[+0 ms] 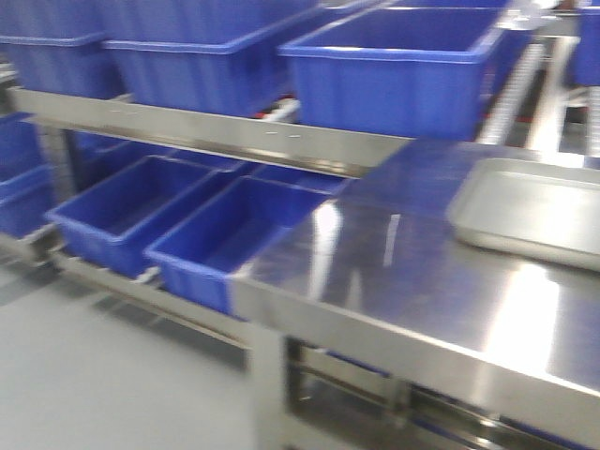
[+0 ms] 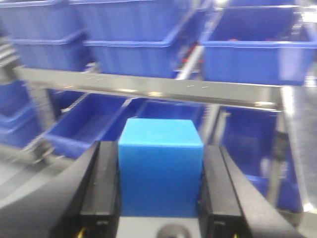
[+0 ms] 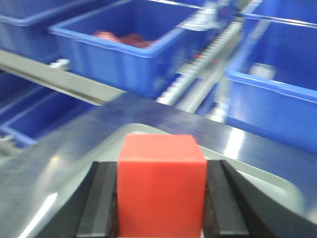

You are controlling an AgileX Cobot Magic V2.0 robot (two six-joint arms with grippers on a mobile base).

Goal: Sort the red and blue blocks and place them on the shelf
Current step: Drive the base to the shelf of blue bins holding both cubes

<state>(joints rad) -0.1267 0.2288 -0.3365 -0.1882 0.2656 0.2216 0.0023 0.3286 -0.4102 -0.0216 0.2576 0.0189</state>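
Observation:
The blue block point(image 2: 160, 173) fills the gap of my left gripper point(image 2: 160, 147), which is shut on it, black fingers point(image 2: 104, 183) pressing both sides. It hangs in front of the shelf's steel front rail point(image 2: 148, 89), above the lower bin lanes. In the right wrist view my right gripper point(image 3: 161, 166) is shut on the red block point(image 3: 161, 191), held over the near edge of a grey tray point(image 3: 267, 178). The shelf point(image 1: 216, 131) runs across the exterior view's left. Neither gripper shows in that view.
Large blue bins point(image 1: 394, 66) line the upper shelf and others point(image 1: 225, 239) sit below. One upper bin point(image 3: 124, 39) holds red things. White roller tracks point(image 3: 198, 64) run between bins. The grey tray point(image 1: 525, 211) lies on a shiny steel table point(image 1: 375, 272).

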